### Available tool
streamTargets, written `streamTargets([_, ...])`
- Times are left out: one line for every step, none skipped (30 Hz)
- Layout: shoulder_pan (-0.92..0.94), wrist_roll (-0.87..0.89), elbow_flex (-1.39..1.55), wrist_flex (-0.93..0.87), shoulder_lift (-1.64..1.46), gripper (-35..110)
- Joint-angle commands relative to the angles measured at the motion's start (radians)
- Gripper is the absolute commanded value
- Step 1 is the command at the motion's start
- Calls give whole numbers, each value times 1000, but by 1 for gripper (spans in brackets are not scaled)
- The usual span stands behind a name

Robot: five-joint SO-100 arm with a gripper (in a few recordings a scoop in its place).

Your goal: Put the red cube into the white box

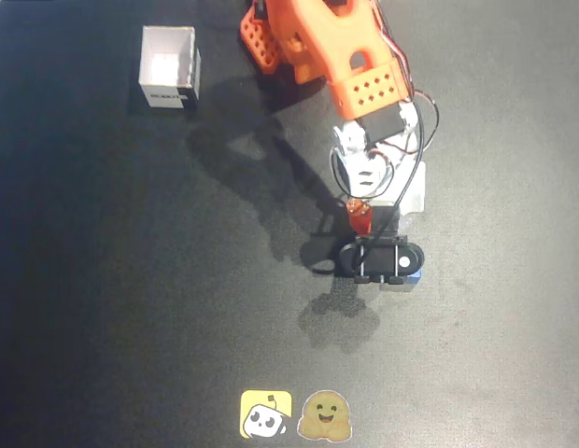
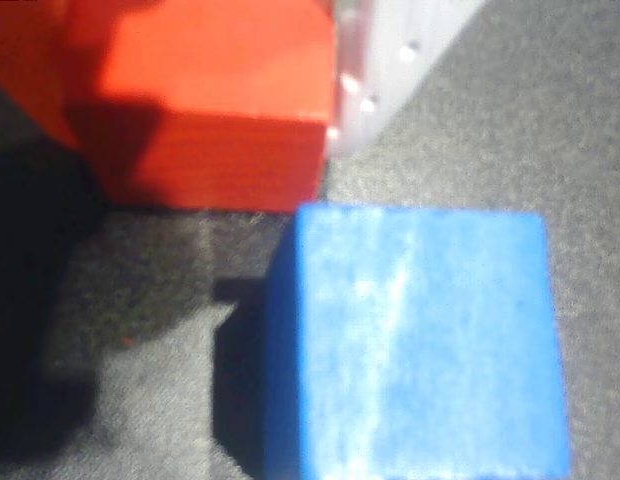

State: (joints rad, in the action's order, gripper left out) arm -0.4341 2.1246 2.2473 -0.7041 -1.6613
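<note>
The red cube (image 2: 215, 100) sits between the jaws of my gripper (image 2: 205, 150), low over the black mat. A translucent white finger (image 2: 390, 60) presses its right side, and an orange jaw lies against its left side. In the overhead view the red cube (image 1: 360, 215) shows at the gripper (image 1: 366, 220) near the middle of the mat. A blue cube (image 2: 420, 340) stands on the mat close in front of the red one, not touching the fingers. The white box (image 1: 168, 65) stands open at the far upper left, well away from the arm.
The blue cube (image 1: 413, 276) peeks out from under the black wrist camera mount (image 1: 383, 259). Two stickers (image 1: 297, 414) lie at the mat's bottom edge. The orange arm base (image 1: 308, 37) is at the top centre.
</note>
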Motion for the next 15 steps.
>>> streamTargets([8, 0, -3, -6, -26, 0])
streamTargets([9, -2, -2, -6, -31, 0])
streamTargets([11, -5, -2, -6, -34, 0])
streamTargets([15, -14, -2, -6, -37, 0])
streamTargets([21, -26, -2, -8, -41, 0])
streamTargets([29, -37, -9, -20, -48, 0])
streamTargets([38, -55, -21, -40, -55, 0])
streamTargets([46, -67, -31, -60, -66, 0])
streamTargets([55, -81, -51, -92, -77, 0])
streamTargets([64, -95, -75, -133, -80, 0])
streamTargets([75, -106, -92, -163, -92, 0])
streamTargets([86, -123, -97, -178, -109, 0])
streamTargets([97, -138, -98, -193, -129, 0])
streamTargets([107, -152, -98, -207, -149, 0])
streamTargets([118, -167, -103, -225, -166, 0])
